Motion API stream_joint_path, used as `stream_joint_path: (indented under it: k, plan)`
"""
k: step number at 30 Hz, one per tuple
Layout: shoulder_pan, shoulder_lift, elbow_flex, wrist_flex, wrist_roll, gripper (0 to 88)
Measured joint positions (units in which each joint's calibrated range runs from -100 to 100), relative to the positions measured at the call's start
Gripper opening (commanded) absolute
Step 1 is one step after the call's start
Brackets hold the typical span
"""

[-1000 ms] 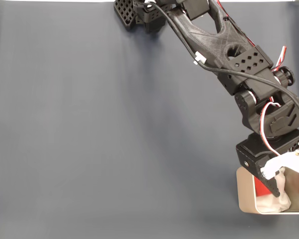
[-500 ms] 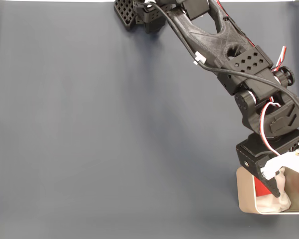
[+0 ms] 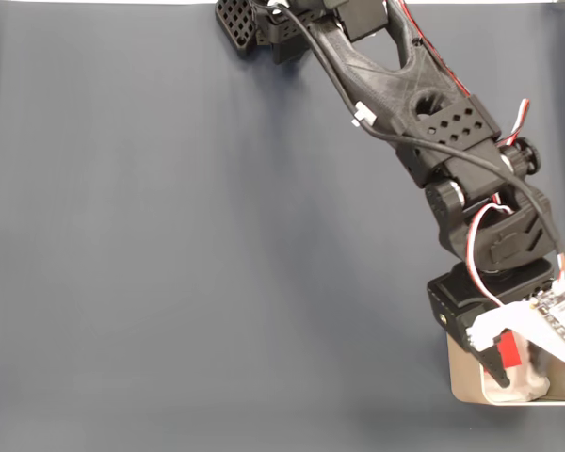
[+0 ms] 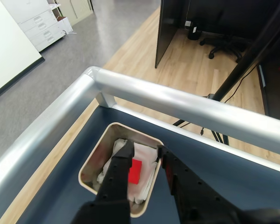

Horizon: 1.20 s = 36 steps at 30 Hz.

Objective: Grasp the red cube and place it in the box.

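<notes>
Fixed view: black arm reaches from the top edge diagonally down to the lower right of the dark blue bench. The hand hangs over the box, which sits at the bench's lower right corner. A sliver of the cube shows red between the fingers, above the white lining. A white camera board is mounted beside the wrist. From this angle I cannot tell whether the fingers press the cube.

Wrist view: the two black fingers of the hand point down into the box, spread apart. The cube lies on the lining inside the box, in the gap between the fingers, just beside the left one as seen here. The right finger is clear of it; the hand is parted and grips nothing. The box stands in the bench corner, close to the silver rail. Beyond the rail: wood floor, grey floor, a white cabinet.
</notes>
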Motion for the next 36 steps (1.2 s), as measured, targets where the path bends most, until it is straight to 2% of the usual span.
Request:
stream_joint_path:
  k: [10,18,27,36]
  plan:
    - [12.24,-23.10,23.60,-4.30,-0.15,0.0]
    - [18.32,-44.03,46.20,-7.40,0.34,0.0]
    - [18.32,-74.60,82.91,-8.59,0.73,0.0]
    - [18.69,-97.87,110.58,-8.59,0.73,0.0]
